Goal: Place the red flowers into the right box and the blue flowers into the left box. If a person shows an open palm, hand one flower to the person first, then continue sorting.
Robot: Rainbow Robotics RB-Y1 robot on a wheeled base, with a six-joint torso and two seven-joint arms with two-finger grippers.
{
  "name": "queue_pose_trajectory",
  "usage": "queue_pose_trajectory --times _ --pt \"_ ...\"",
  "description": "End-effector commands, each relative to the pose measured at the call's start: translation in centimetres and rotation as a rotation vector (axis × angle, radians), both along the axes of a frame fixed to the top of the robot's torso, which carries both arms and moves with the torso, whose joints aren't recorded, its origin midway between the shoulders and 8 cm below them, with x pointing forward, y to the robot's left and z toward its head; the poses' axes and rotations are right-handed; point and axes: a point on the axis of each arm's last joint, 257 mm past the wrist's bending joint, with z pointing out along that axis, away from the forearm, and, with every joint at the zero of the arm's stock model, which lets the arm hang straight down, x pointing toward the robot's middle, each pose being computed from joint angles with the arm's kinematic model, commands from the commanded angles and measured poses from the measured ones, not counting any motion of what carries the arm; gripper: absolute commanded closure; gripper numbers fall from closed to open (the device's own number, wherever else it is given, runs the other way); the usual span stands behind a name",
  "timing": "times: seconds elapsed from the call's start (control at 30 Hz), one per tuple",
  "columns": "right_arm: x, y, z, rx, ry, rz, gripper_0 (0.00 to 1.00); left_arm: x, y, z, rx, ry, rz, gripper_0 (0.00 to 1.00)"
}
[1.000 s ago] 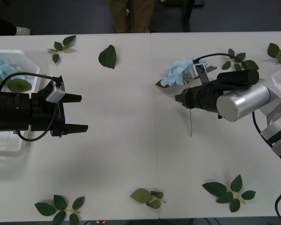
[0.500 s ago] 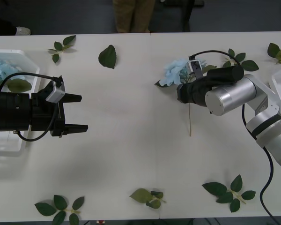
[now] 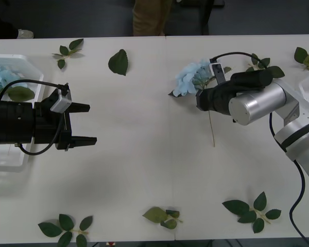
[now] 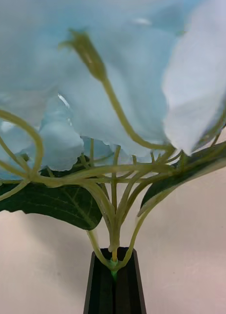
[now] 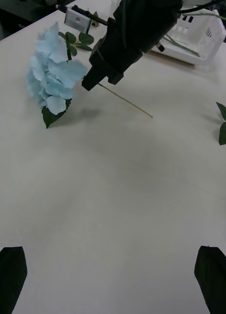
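The right gripper (image 3: 202, 101) is clamped on the stem of a blue flower (image 3: 191, 78), just under the head, where the small stalks fan out from the fingertips (image 4: 113, 282) in the right wrist view. Gripping so near the bloom probably keeps the heavy head from swinging. The head sits at about ten o'clock from the jaws in the front view, and the thin stem (image 3: 211, 131) trails toward six o'clock. From the left wrist view the flower looks to be still resting on the table (image 3: 144, 170).

The left gripper (image 3: 81, 123) hangs at nine o'clock over the table with its fingers spread wide and nothing between them, likely waiting for a handover. Just behind it lies the left box (image 3: 26, 64), with more blue flowers (image 3: 1, 76) already inside. The right box (image 5: 204, 37) stands beyond the right arm, green stems lying in it.

Loose leaf sprigs (image 3: 250, 208) are scattered around the table's edges.
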Motion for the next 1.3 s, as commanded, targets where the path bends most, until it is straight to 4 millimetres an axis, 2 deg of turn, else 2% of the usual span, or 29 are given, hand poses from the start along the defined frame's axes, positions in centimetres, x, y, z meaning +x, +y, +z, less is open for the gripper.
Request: queue_pose_trajectory --times 0.03,0.2,0.4,0.5,0.53,0.6,0.67,0.73,0.83,0.9,1.07,1.1,1.2,1.3 --pt "0.4 -1.0 7.1 0.016 -0.066 0.025 1.0 -0.5 -0.7 0.0 -0.023 0.037 0.015 0.0" --pt "-1.6 -2.4 10.3 0.028 -0.066 0.051 1.0 -0.5 -0.7 0.0 -0.023 0.037 0.015 0.0" --pt "-3.2 -5.8 13.9 0.064 -0.085 0.021 1.0 -0.5 -0.7 0.0 -0.023 0.037 0.015 0.0" --pt "-3.7 -5.9 16.0 0.083 -0.131 0.026 1.0 -0.5 -0.7 0.0 -0.023 0.037 0.015 0.0" --pt "-3.7 -6.1 16.4 0.079 -0.14 0.024 1.0 -0.5 -0.7 0.0 -0.023 0.037 0.015 0.0" --pt "-4.2 -8.0 16.7 0.044 -0.138 -0.004 1.0 -0.5 -0.7 0.0 -0.023 0.037 0.015 0.0" --pt "-5.0 -10.2 16.8 0.005 -0.117 -0.031 1.0 -0.5 -0.7 0.0 -0.023 0.037 0.015 0.0" --pt "-6.1 -11.2 17.0 0.0 -0.094 -0.03 1.0 -0.5 -0.7 0.0 -0.023 0.037 0.015 0.0" --pt "-8.5 -9.2 17.4 0.063 -0.054 0.028 1.0 -0.5 -0.7 0.0 -0.023 0.037 0.015 0.0" --pt "-9.7 -6.7 18.0 0.116 -0.046 0.081 1.0 -0.5 -0.7 0.0 -0.023 0.037 0.015 0.0" --pt "-11.0 0.0 20.9 0.35 -0.081 0.2 1.0 -0.5 -0.7 0.0 -0.023 0.037 0.015 0.0" --pt "-11.2 0.7 21.2 0.376 -0.086 0.213 1.0 -0.5 -0.7 0.0 -0.023 0.037 0.015 0.0" --pt "-12.1 4.4 23.4 0.515 -0.128 0.302 1.0 -0.5 -0.7 0.0 -0.023 0.037 0.015 0.0" --pt "-12.6 6.5 25.0 0.575 -0.181 0.362 1.0 -0.5 -0.7 0.0 -0.023 0.037 0.015 0.0"
